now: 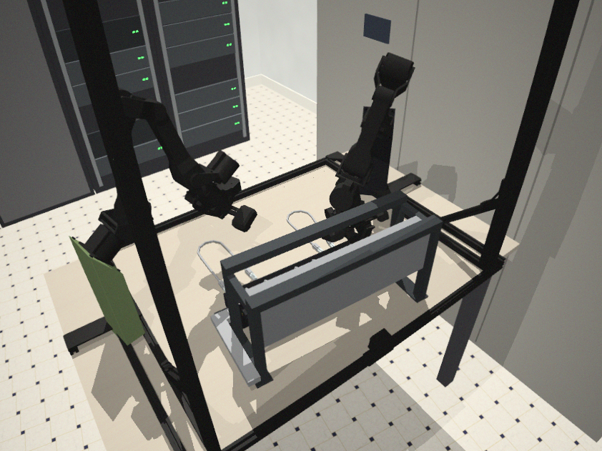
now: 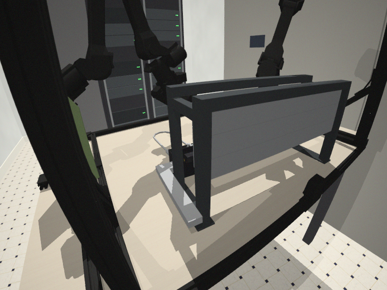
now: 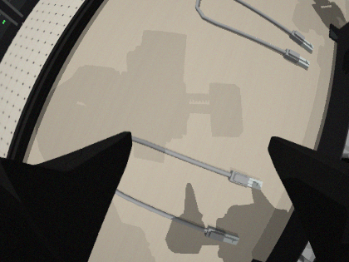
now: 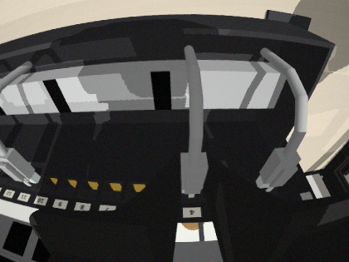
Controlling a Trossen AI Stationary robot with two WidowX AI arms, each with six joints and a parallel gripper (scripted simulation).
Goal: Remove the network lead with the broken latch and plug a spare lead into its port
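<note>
The rack (image 1: pixel 281 295) (image 2: pixel 206 161) stands mid-table with its patch panel facing the arms. In the right wrist view the panel's numbered port row (image 4: pixel 60 204) runs along the bottom. My right gripper (image 1: pixel 352 224) (image 4: pixel 190 161) reaches under the rack's top bar, and its dark fingers are shut on the plug of a grey lead (image 4: pixel 192 170) at the port marked 4. Another lead (image 4: pixel 287 157) sits to its right and one (image 4: pixel 17 165) at the far left. My left gripper (image 1: pixel 244 217) (image 3: pixel 203 141) is open and empty, hovering above the near spare lead (image 3: pixel 246 179) (image 1: pixel 210 256). The other spare lead (image 3: pixel 249 28) (image 1: pixel 299 217) lies nearer the right arm.
A grey base plate (image 1: pixel 226 331) (image 2: pixel 180 196) lies under the rack's near end. A black frame of posts (image 1: pixel 125 180) rings the table. A green board (image 1: pixel 107 290) leans at the table's left edge.
</note>
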